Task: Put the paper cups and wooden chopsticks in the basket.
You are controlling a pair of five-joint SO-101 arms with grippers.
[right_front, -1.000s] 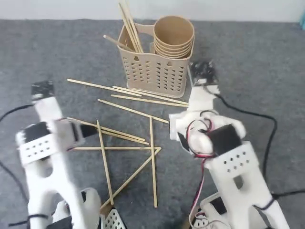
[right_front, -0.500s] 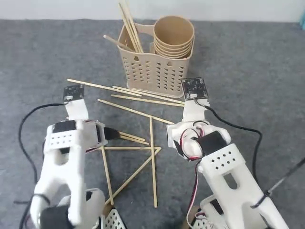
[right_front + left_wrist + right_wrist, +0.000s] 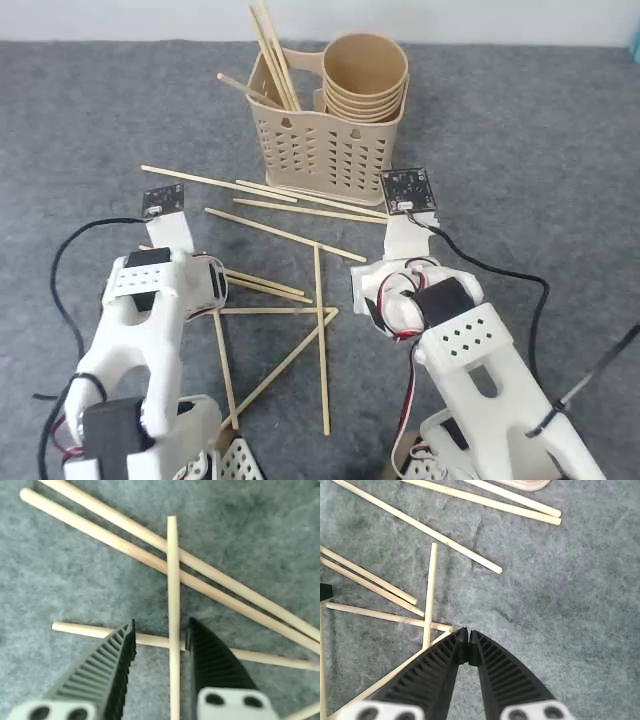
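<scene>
Left gripper [image 3: 161, 626] fingers open astride one chopstick [image 3: 172, 570], lined up to pinch it. Right gripper [image 3: 468, 634] fingers closed, empty. Cups [image 3: 365, 75] already in basket [image 3: 320, 150], upper centre; other chopsticks [image 3: 280, 234] lie mid-frame on worktop [image 3: 540, 150].

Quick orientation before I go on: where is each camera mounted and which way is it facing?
High view: fixed above the mat, looking down on the basket, paper cups, loose chopsticks, left arm and right arm.
Left wrist view: on the left arm, looking down past the open left gripper, astride one chopstick.
Right wrist view: on the right arm, looking down past the shut right gripper at the mat.
Shared: the long slanted chopstick lies in the right wrist and high views.
</scene>
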